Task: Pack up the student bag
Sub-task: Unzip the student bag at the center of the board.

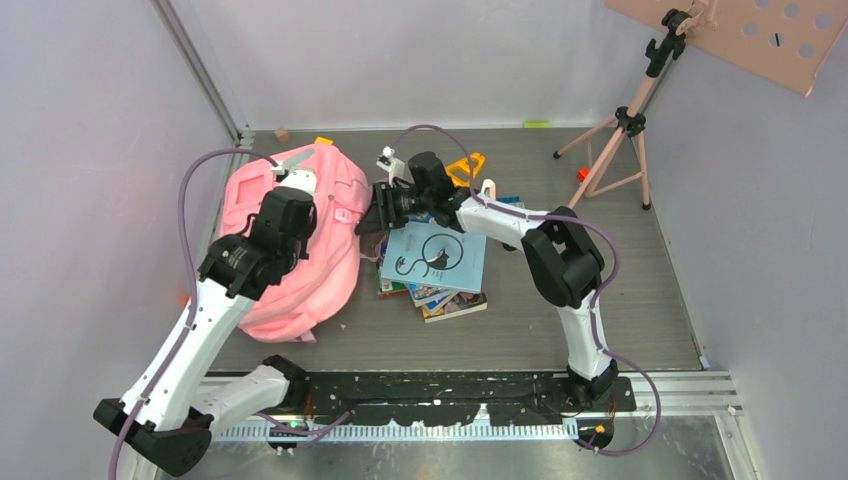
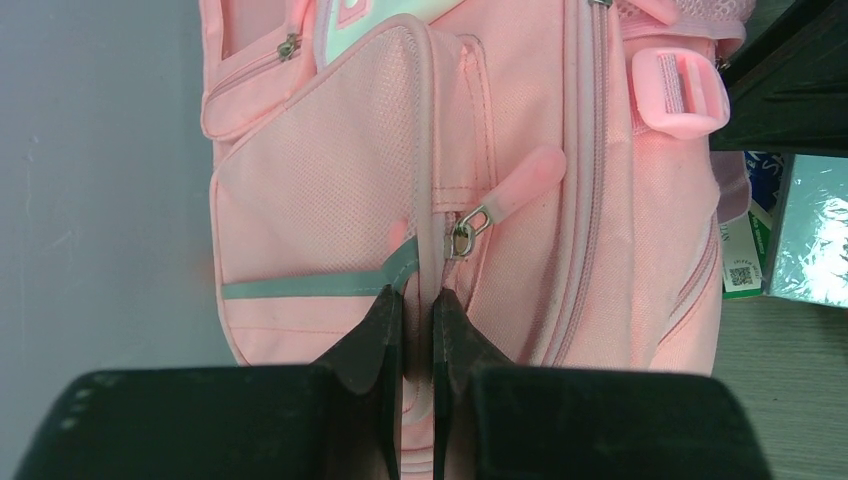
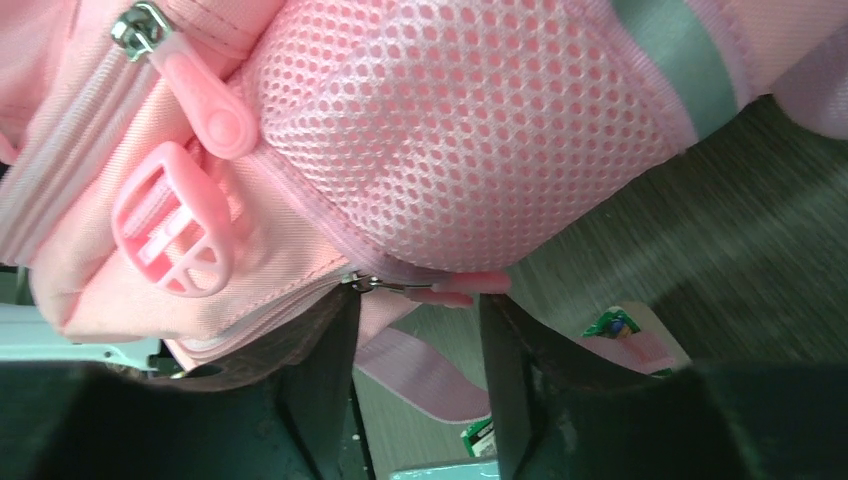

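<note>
The student bag (image 1: 325, 255) is a pink backpack lying at the left of the table, front side up. My left gripper (image 1: 290, 212) sits over its front. In the left wrist view the gripper (image 2: 418, 300) is shut on a raised pink seam of the bag's front pocket (image 2: 320, 190), just below a zip slider with a pink pull (image 2: 520, 185). My right gripper (image 1: 372, 215) is at the bag's right side. In the right wrist view it (image 3: 418, 318) is open, with a pink zip pull (image 3: 455, 288) under the mesh side pocket (image 3: 450, 130) lying between its fingertips.
A stack of books topped by a light blue one (image 1: 437, 255) lies right of the bag, under the right arm. An orange object (image 1: 466, 168) lies behind it. A pink tripod stand (image 1: 620, 140) is at the back right. Walls close in on the left, back and right.
</note>
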### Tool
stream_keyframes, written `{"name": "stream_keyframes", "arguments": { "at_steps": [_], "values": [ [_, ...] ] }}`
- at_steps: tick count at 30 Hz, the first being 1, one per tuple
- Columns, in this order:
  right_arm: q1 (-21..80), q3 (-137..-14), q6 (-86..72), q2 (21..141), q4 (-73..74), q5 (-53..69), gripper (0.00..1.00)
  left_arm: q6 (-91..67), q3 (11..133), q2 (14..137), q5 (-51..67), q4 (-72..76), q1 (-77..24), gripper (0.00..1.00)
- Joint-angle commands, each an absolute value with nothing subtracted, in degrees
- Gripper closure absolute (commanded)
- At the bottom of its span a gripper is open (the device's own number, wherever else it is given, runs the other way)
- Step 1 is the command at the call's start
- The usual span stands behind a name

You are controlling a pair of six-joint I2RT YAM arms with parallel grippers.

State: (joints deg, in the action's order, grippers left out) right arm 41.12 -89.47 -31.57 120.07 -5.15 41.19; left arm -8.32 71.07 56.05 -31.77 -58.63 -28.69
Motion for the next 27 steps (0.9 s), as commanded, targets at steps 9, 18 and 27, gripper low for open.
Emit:
{"name": "stream_keyframes", "arguments": {
  "at_steps": [9,18,27],
  "values": [
    [40.99,-88.54,-39.44,118.04,-14.74,39.95,0.71,-7.76,74.5,54.25,-34.45,-52.64,-28.74,1.0],
    [41.04,-86.81,-39.51,116.11,-15.23,38.83,0.98,-7.74,74.14,55.2,-35.54,-51.95,-28.74,1.0],
    [41.24,-85.54,-37.8,112.71,-9.58,40.52,0.99,-7.54,72.16,56.97,-34.22,-49.54,-27.32,1.0]
  ]
}}
